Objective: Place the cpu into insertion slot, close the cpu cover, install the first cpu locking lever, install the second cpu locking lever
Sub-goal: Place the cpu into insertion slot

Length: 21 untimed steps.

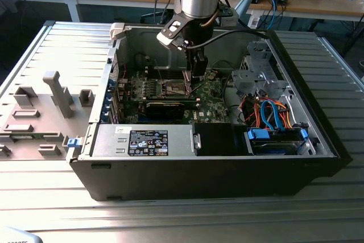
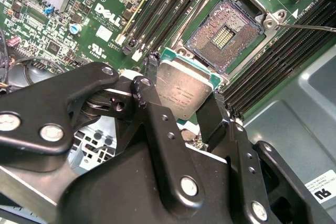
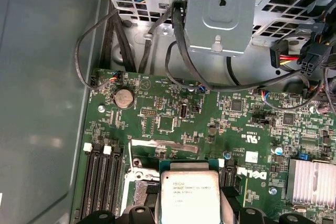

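Exterior view: my claw (image 1: 197, 75), gripping the cpu (image 2: 184, 90), hangs two o'clock off the insertion slot (image 1: 176, 87); placing it needs square alignment.

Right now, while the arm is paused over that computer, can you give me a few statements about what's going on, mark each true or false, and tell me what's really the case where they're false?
1. The gripper has the cpu clamped between its fingers. True.
2. The cpu already sits in the insertion slot. False: the slot's contacts lie bare, and the chip is held in the gripper, apart from the slot.
3. The computer case is open, with its circuit board exposed. True.
4. The cables inside the case, toward the exterior view's right, are all grey. False: orange and blue ones are among them.
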### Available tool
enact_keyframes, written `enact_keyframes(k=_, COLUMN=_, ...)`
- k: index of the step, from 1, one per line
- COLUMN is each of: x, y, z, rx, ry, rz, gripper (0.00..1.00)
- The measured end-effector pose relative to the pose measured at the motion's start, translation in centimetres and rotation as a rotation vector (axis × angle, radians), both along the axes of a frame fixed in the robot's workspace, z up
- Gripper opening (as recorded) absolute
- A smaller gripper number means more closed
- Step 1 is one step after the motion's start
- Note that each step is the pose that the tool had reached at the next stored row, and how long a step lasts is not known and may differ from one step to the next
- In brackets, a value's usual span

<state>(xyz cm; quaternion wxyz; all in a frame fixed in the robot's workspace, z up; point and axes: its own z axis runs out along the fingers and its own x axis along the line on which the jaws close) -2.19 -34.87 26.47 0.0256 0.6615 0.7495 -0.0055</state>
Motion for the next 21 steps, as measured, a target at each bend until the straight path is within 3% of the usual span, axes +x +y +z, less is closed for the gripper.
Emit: enact_keyframes(k=21, x=0.00, y=0.00, z=-0.01, rx=0.0000, ry=0.0000, rz=-0.013, gripper=0.54)
